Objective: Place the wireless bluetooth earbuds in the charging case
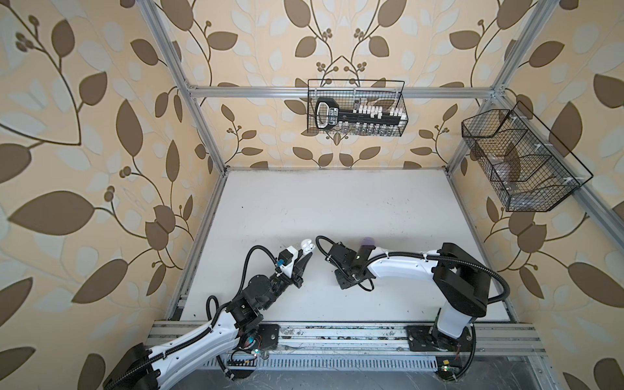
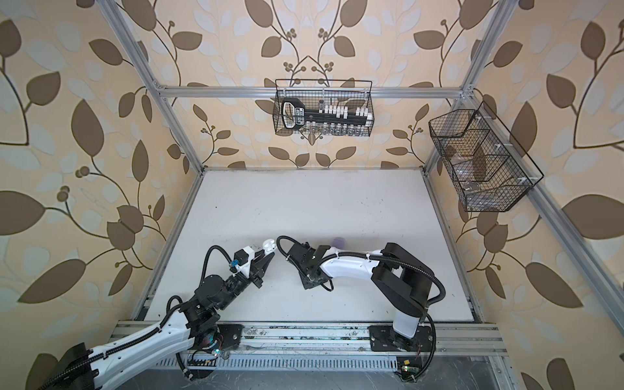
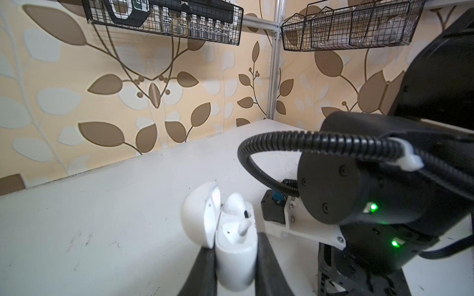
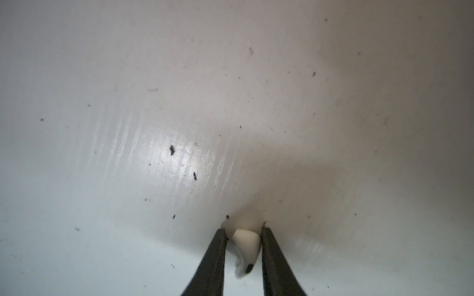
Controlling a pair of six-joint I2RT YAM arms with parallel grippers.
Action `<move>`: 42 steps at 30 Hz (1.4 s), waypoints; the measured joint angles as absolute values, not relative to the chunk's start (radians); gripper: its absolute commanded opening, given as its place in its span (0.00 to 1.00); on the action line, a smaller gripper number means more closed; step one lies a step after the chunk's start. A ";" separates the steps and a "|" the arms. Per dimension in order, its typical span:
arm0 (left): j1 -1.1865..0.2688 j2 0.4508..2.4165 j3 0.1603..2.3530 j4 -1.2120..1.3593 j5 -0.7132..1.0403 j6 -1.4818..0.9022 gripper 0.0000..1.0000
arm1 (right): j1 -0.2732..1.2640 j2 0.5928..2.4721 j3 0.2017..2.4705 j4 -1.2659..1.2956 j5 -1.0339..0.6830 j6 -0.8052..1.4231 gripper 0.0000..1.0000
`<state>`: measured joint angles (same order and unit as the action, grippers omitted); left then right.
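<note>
My left gripper [image 3: 234, 243] is shut on the body of a white charging case [image 3: 237, 258], lid [image 3: 197, 220] hinged open. One white earbud [image 3: 237, 205] sits in a slot, its stem [image 3: 243, 228] sticking up. Both top views show this case [image 1: 306, 245] [image 2: 269, 245] held at the fingertips left of the middle. In the right wrist view my right gripper [image 4: 245, 229] points down at the table, pinching a second white earbud [image 4: 246, 244] lying there. A lavender case [image 1: 469, 241] [image 2: 338, 241] peeks out behind the right arm.
The right wrist and its black cable loop [image 3: 259, 159] stand close beside the held case. Two black wire baskets hang on the walls, one at the back [image 1: 358, 108] and one at the right [image 1: 520, 162]. An aluminium rail [image 1: 337, 337] runs along the table's front edge.
</note>
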<state>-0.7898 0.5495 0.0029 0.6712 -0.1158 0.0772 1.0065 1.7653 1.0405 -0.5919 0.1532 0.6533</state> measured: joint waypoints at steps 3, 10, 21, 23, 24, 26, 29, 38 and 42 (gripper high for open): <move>-0.790 0.550 0.003 0.667 -0.116 0.077 0.00 | 1.006 1.765 1.041 -0.591 0.152 0.653 0.25; -0.790 0.550 0.003 0.660 -0.116 0.076 0.00 | 1.006 1.767 1.042 -0.590 0.151 0.654 0.22; -0.790 0.551 0.003 0.658 -0.116 0.076 0.00 | 1.003 1.767 1.042 -0.587 0.148 0.653 0.14; -0.790 0.552 0.003 0.658 -0.116 0.076 0.00 | 1.003 1.767 1.042 -0.585 0.149 0.653 0.12; -0.790 0.553 0.003 0.659 -0.116 0.076 0.00 | 1.003 1.766 1.042 -0.584 0.149 0.652 0.12; -0.790 0.553 0.003 0.658 -0.116 0.076 0.00 | 1.003 1.765 1.042 -0.583 0.149 0.650 0.11; -0.790 0.553 0.003 0.658 -0.116 0.076 0.00 | 1.002 1.751 1.038 -0.579 0.151 0.651 0.11; -0.790 0.553 0.003 0.654 -0.115 0.076 0.00 | 0.988 1.640 1.029 -0.534 0.188 0.654 0.10; -0.790 0.553 0.003 0.653 -0.113 0.076 0.00 | 0.987 1.577 1.029 -0.478 0.221 0.653 0.09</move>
<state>-0.7898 0.5526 0.0029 0.6529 -0.1131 0.0765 0.9871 1.5772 1.0290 -0.4782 0.2211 0.6533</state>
